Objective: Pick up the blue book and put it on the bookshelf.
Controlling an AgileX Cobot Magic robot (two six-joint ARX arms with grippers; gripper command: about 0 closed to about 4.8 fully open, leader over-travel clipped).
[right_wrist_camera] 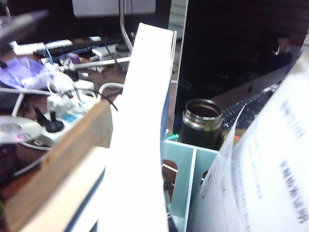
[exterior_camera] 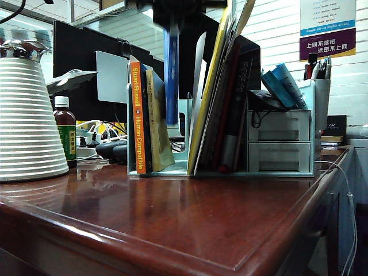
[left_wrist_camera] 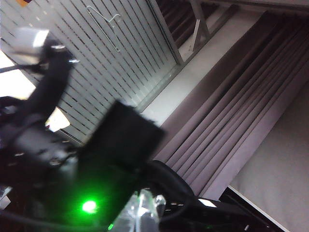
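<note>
blue book (exterior_camera: 171, 80): bright blue spine, white page edges
bookshelf (exterior_camera: 282, 144): pale mint green
"Human Compatible" book (exterior_camera: 137, 115): orange spine
table (exterior_camera: 172, 213): reddish-brown gloss

1. A shiny dark-red wooden table (exterior_camera: 190, 224) stood at the front, and light shone on its top.
2. Behind it a wall of white slats (exterior_camera: 276, 40) held a purple and blue poster (exterior_camera: 327, 27).
3. A black monitor (exterior_camera: 80, 63) stood at the back.
4. Long grey curtains (left_wrist_camera: 241, 121) hung beside slatted blinds (left_wrist_camera: 111, 63).
</note>
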